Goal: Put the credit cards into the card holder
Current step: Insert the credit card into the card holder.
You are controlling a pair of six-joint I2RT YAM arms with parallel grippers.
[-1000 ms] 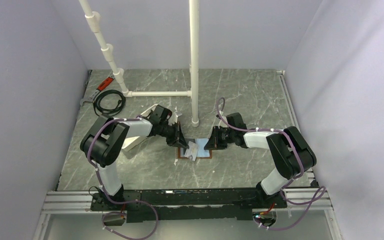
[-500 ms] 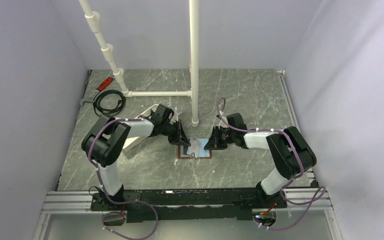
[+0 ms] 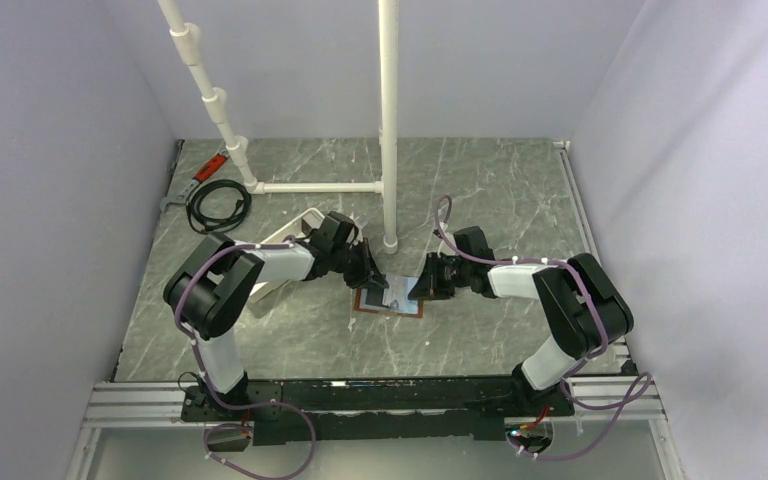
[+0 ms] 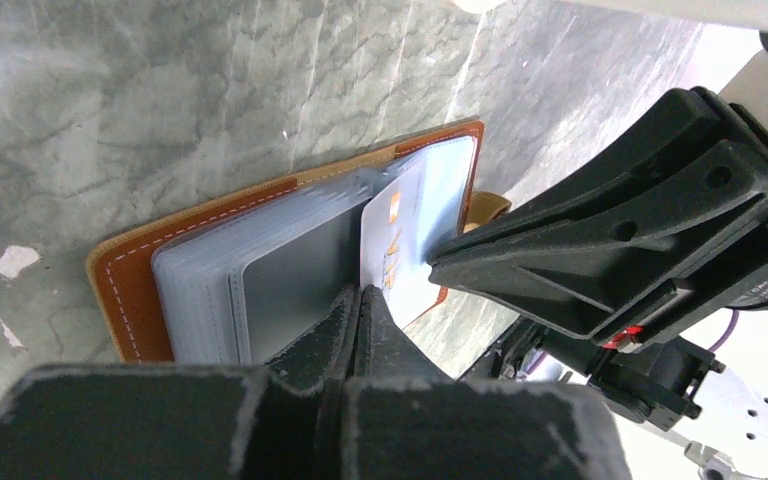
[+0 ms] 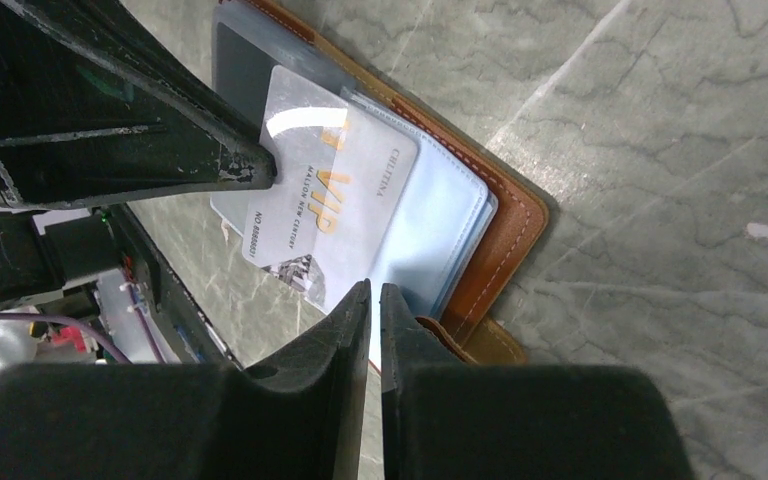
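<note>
The brown card holder (image 3: 390, 302) lies open on the table between both arms, its clear sleeves (image 4: 260, 270) fanned up. My left gripper (image 3: 372, 276) is shut on the edge of a grey-silver VIP card (image 5: 330, 205), which lies slanted over the sleeves. In the left wrist view this gripper (image 4: 360, 293) pinches the card (image 4: 400, 225) at its near edge. My right gripper (image 3: 422, 287) is at the holder's right side; in the right wrist view it (image 5: 375, 290) is slightly open at a light blue sleeve (image 5: 440, 225) of the holder (image 5: 505, 230). Whether a light blue card is there I cannot tell.
A white pipe post (image 3: 389, 120) stands just behind the holder, with a cross pipe (image 3: 315, 187) to its left. A long white tray (image 3: 295, 222) lies under my left arm. A black cable coil (image 3: 215, 205) and a red tool (image 3: 210, 165) lie at the back left.
My left gripper has moved right and a little back with the silver card, bringing it over the holder's sleeves. The right gripper has stayed in place.
</note>
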